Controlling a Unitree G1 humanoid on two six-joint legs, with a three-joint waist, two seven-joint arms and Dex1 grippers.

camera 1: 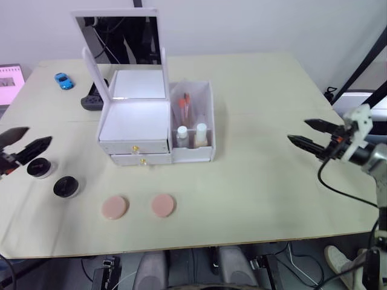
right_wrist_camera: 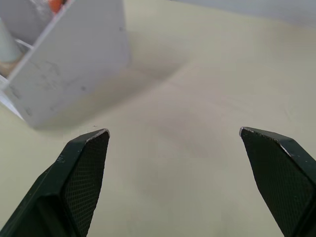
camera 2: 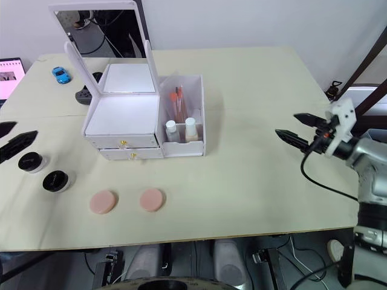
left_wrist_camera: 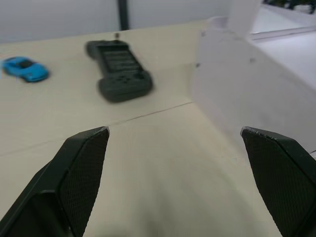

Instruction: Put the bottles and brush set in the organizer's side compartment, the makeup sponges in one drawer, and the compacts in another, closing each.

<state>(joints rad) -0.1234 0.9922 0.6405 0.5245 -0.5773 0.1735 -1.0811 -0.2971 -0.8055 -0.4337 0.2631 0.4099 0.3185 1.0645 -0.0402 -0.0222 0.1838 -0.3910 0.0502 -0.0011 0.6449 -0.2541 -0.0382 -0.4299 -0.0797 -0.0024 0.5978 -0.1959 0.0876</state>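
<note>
The white organizer (camera 1: 154,130) stands near the middle of the desk (camera 1: 260,181), its mirror lid (camera 1: 118,33) raised and both front drawers (camera 1: 134,147) shut. Its side compartment (camera 1: 196,124) holds two pale bottles (camera 1: 191,135) with white caps at the front and the brush set (camera 1: 182,104), orange-tipped, standing behind them. Two round pink makeup sponges (camera 1: 139,206) lie flat on the desk in front of the drawers, apart from each other. Two round black compacts (camera 1: 53,177) sit further to the robot's left. The left gripper (camera 1: 21,147) hovers just beside the nearer compact, fingers spread wide and holding nothing. The right gripper (camera 1: 308,134) hangs over bare desk well right of the organizer, also wide and empty. A blue toy car (camera 1: 63,80) and a black game controller (left_wrist_camera: 118,76) lie left of the organizer.
</note>
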